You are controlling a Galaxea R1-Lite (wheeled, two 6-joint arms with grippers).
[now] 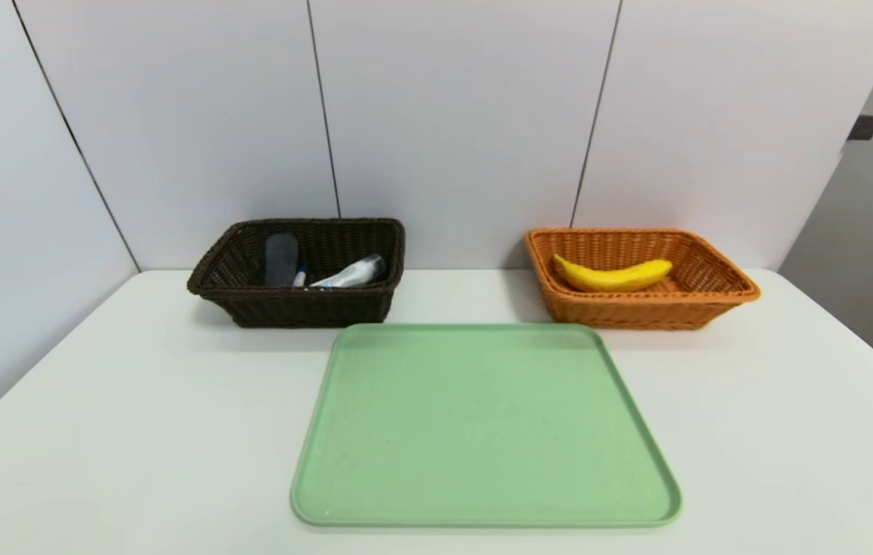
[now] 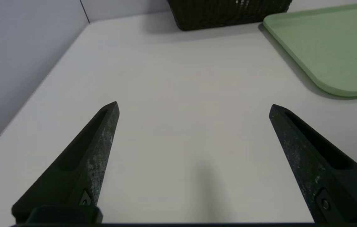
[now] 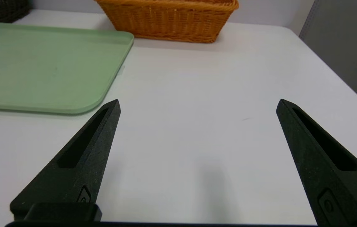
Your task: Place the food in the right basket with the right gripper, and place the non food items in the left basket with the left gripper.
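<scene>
We have the banana [image 1: 612, 276] in the orange basket [image 1: 648, 316], at about one o'clock on the counter [image 1: 136, 416], long axis roughly nine to three. Dark basket [image 1: 313, 308] at eleven o'clock: in it the grey cloth [image 1: 281, 260], the marker [image 1: 300, 277] leaning beside it, the clear-capped bottle [image 1: 352, 274] slanting toward two.

Both pincers still moving, released, nothing between the fingers. Left pincer [image 2: 194, 102] over the counter, left of the green tray [image 1: 487, 424], the dark basket beyond at twelve to one. Right pincer [image 3: 200, 99] over the counter on the tray's other side, nearer the banana; orange basket past its tips, near twelve.

We judge the sorting done. No reach seems called for; should the banana need reseating, the right arm is nearer, and its pincer would close across that long axis.
</scene>
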